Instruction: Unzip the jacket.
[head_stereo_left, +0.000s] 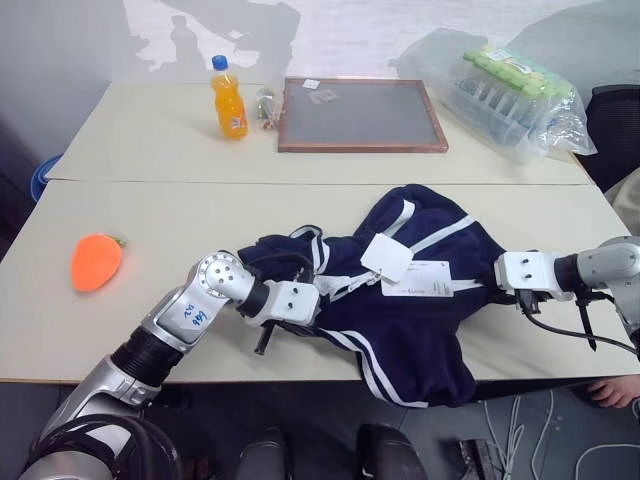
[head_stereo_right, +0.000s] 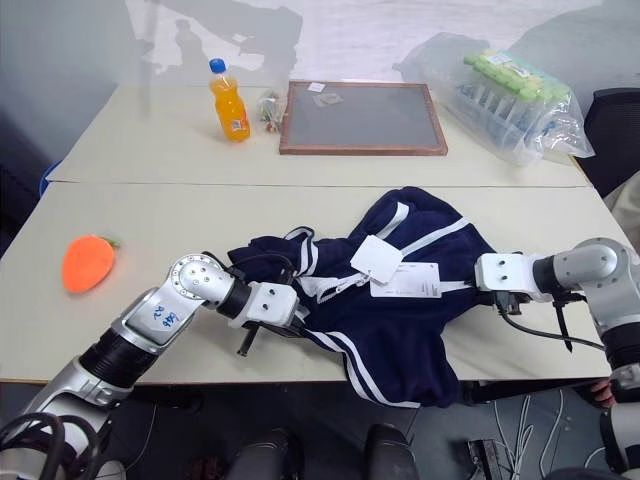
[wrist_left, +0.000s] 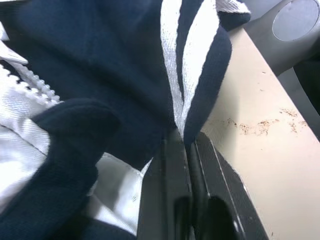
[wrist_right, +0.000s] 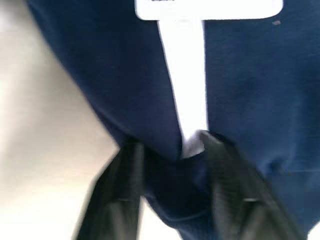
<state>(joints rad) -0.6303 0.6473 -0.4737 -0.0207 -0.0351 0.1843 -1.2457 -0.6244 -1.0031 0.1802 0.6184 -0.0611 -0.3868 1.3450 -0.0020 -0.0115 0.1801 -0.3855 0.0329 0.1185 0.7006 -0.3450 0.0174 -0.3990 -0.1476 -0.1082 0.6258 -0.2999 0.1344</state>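
Close up, left fingers (wrist_left: 189, 150) pinching jacket (wrist_left: 100, 75) stripe

My head views are bright and sharp. Soft light seems to come from above, and dark shadows lie on the back wall (head_stereo_left: 230, 30). My left wrist picture is clear up close. My right wrist picture is blurry, and the white stripe (wrist_right: 187, 85) on the jacket (wrist_right: 250, 90) glares.

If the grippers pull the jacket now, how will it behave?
Probably floppy: the jacket lies crumpled, its hem hanging over the table edge. It will likely stretch and drag rather than lift whole. The paper tags may flap loose.
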